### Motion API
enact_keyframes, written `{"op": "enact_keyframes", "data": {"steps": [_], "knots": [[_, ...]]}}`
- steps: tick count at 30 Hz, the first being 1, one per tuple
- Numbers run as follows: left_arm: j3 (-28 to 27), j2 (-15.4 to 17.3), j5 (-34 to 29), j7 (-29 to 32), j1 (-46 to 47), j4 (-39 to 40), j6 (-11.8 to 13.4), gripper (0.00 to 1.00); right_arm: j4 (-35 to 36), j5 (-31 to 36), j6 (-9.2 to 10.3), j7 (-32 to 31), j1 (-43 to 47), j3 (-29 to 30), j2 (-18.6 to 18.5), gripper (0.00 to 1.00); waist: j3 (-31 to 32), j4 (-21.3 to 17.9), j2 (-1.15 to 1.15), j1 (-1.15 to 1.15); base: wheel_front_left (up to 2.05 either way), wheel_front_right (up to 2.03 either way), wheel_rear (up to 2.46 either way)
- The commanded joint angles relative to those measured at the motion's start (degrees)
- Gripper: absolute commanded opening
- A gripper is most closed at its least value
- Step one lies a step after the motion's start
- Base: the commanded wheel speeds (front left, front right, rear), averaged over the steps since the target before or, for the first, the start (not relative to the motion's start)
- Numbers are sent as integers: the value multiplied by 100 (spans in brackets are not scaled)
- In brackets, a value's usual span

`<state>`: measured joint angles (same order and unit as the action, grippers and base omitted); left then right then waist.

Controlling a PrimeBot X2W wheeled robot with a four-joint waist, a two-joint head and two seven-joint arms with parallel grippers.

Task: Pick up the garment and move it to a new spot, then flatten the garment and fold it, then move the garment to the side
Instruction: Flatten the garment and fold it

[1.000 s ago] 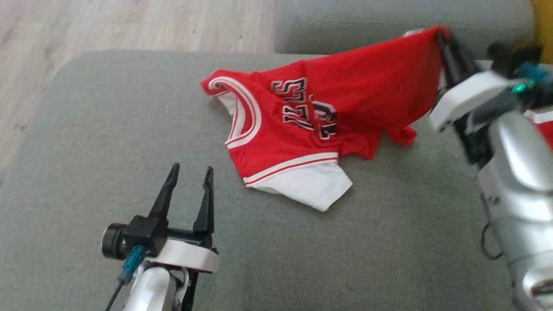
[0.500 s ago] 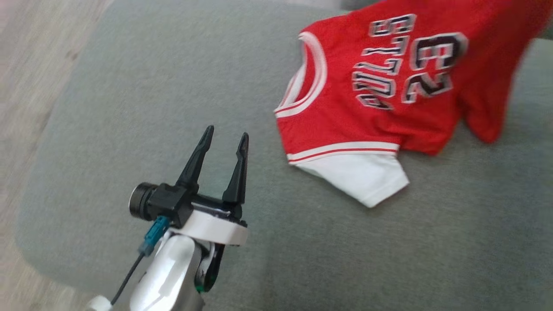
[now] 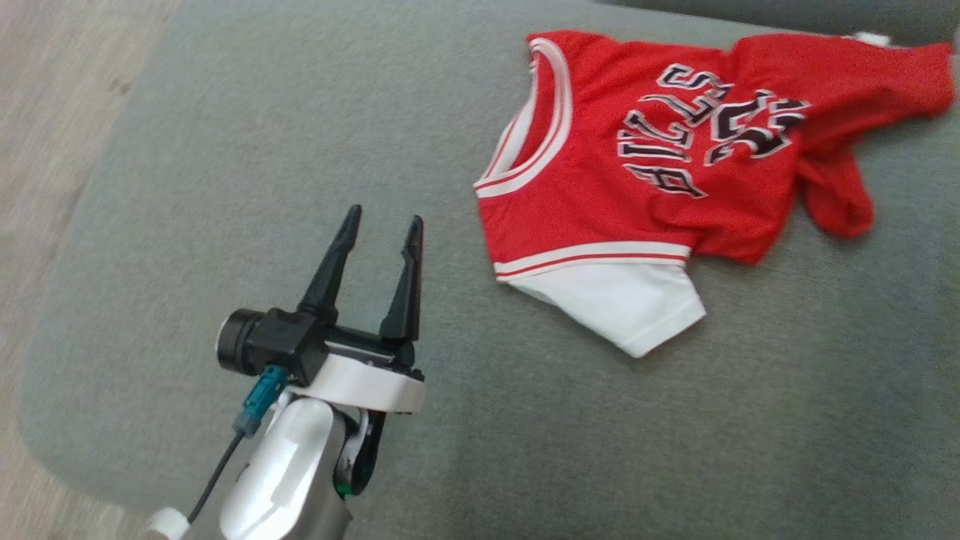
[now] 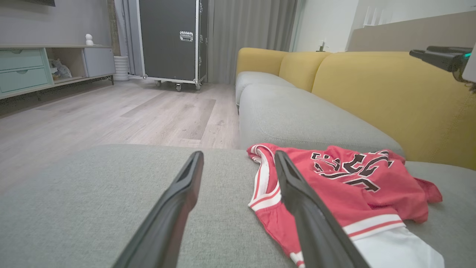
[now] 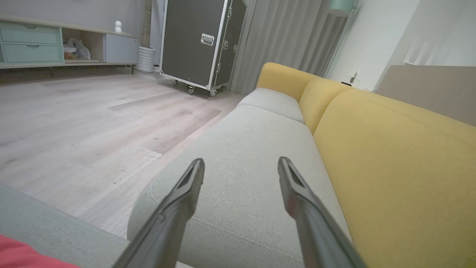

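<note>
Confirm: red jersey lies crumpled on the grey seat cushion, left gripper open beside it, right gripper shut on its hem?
Not quite. The right gripper is open, fingers apart with nothing between them, per the right wrist view. The red jersey does lie crumpled on the grey seat cushion, with the left gripper open beside it.

Garment point(image 3: 637, 187) lies on seat cushion point(image 3: 225, 187), right of left pincer point(image 3: 384, 216), not touching. Pincer hangs over same cushion. Floor point(image 3: 45, 112) off cushion's left edge. Second cushion point(image 4: 297, 111) beyond garment; backrest point(image 4: 390, 93) along right. Wheeled case point(image 4: 171, 41) far across floor.
</note>
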<state>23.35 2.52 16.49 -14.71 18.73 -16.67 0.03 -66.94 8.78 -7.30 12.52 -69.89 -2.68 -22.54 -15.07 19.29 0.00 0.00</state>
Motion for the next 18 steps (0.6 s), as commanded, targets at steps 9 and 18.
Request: {"op": "enact_keyframes", "data": {"steps": [9, 18], "knots": [[-677, 36, -238, -29, -91, 149, -1, 100, 1577, -1049, -19, 245, 1477, 96, 1060, 100, 749, -972, 0, 0, 0, 0, 0], [-1004, 36, -332, -29, -429, -48, -70, 100, 3499, -1676, -19, 247, 3980, -60, 1825, 100, 1231, -1634, 0, 0, 0, 0, 0]]}}
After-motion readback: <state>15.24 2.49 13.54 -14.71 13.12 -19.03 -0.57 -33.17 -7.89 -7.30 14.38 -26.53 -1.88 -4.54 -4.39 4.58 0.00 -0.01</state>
